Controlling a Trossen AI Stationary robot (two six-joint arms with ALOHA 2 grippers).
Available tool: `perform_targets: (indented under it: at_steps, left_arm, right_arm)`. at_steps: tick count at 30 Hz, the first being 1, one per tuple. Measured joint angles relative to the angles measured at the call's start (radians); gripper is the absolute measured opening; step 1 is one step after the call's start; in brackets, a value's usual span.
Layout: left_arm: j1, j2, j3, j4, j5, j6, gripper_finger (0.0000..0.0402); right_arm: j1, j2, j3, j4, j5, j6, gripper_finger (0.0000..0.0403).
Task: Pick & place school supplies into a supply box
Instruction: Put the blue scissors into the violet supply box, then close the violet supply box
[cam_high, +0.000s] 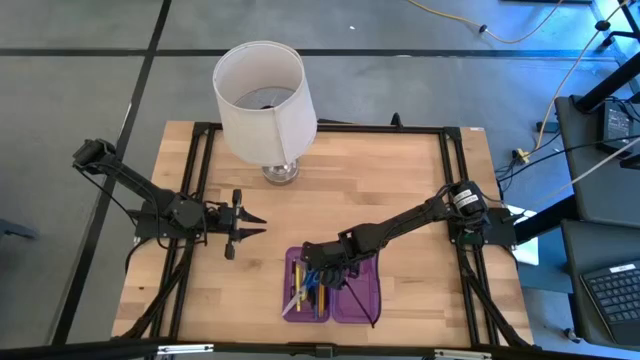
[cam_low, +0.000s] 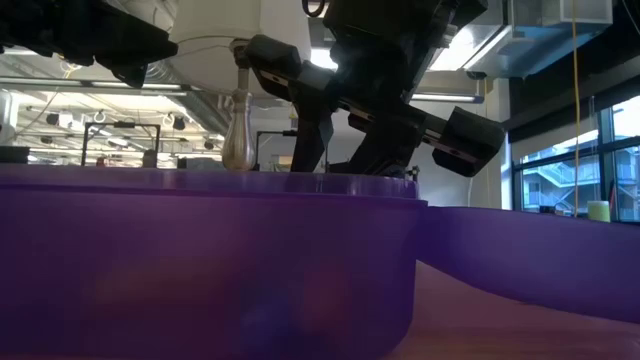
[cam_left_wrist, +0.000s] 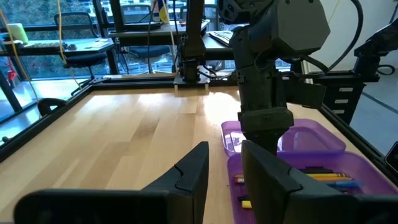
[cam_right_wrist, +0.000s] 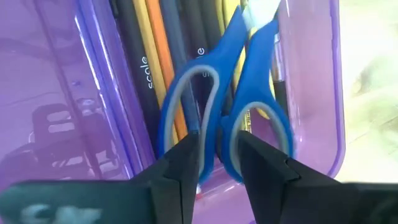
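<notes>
- The blue-handled scissors (cam_right_wrist: 227, 106) lay in the supply box (cam_high: 352, 296) atop pencils (cam_right_wrist: 163, 81) and pens (cam_right_wrist: 134, 68), long axis along the box's length; blades pointed away from the wrist.
- The right gripper (cam_right_wrist: 217, 158) pinched the handles, directly above that half.
- The left gripper (cam_high: 248, 223) hovered slightly open beside the lamp (cam_high: 262, 95).

The right arm is seen extended from its base at the table's right edge, reaching diagonally toward the front centre, with the wrist angled downward. The right gripper (cam_high: 318, 272) is held low, its fingers (cam_right_wrist: 184, 163) closed on the inner bars of a pair of blue handles. The left arm is folded near the left edge; the left gripper (cam_high: 254, 222) is observed parted and empty, clear above the tabletop.
</notes>
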Motion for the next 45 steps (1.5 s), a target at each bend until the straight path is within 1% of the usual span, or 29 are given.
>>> perform_targets:
  at_steps: [11, 14, 16, 18, 20, 23, 25, 27, 30, 33, 37, 40, 42, 45]
  left_arm:
    - [0.0, 0.0, 0.0, 0.0, 0.0, 0.0, 0.0088]
    - [0.0, 0.0, 0.0, 0.0, 0.0, 0.0, 0.0088]
    - [0.0, 0.0, 0.0, 0.0, 0.0, 0.0, 0.0088]
    - [0.0, 0.0, 0.0, 0.0, 0.0, 0.0, 0.0088]
    - [0.0, 0.0, 0.0, 0.001, 0.0, 0.0, 0.0088]
    - [0.0, 0.0, 0.0, 0.005, 0.013, -0.028, 0.0088]
    - [0.0, 0.0, 0.0, 0.006, 0.068, -0.076, 0.0088]
    - [0.0, 0.0, 0.0, 0.002, 0.142, -0.131, 0.0088]
    - [-0.015, 0.029, 0.0, -0.059, 0.247, -0.268, 0.0088]
    - [-0.042, 0.101, 0.0, -0.114, 0.251, -0.397, 0.0088]
    - [-0.079, 0.232, 0.001, -0.088, 0.249, -0.518, 0.0088]
    - [-0.106, 0.346, 0.018, -0.07, 0.244, -0.605, 0.0088]
    - [-0.125, 0.43, 0.037, -0.039, 0.233, -0.629, 0.0088]
    - [-0.136, 0.557, 0.076, 0.02, 0.233, -0.629, 0.0088]
  right_arm:
    - [0.0, 0.0, 0.0, -0.002, 0.001, -0.023, 0.0119]
    - [0.001, -0.002, 0.0, -0.001, 0.055, -0.006, 0.0119]
    - [0.009, -0.018, -0.001, -0.003, 0.107, 0.045, 0.0119]
    - [0.016, -0.046, -0.001, -0.007, 0.12, 0.13, 0.0119]
    - [0.023, -0.081, -0.001, -0.038, 0.105, 0.242, 0.0119]
    - [0.029, -0.133, 0.0, -0.156, 0.078, 0.45, 0.0119]
    - [0.035, -0.161, 0.0, -0.284, 0.054, 0.587, 0.0119]
    - [0.05, -0.18, -0.016, -0.359, 0.042, 0.726, 0.0119]
    - [0.091, -0.204, -0.063, -0.402, 0.048, 0.909, 0.0119]
    - [0.136, -0.256, -0.13, -0.397, 0.11, 1.06, 0.0119]
    - [0.203, -0.358, -0.227, -0.389, 0.238, 1.28, 0.0119]
    - [0.253, -0.432, -0.311, -0.365, 0.255, 1.443, 0.0119]
    - [0.28, -0.464, -0.379, -0.301, 0.259, 1.528, 0.0119]
    - [0.307, -0.504, -0.485, -0.136, 0.263, 1.549, 0.0119]
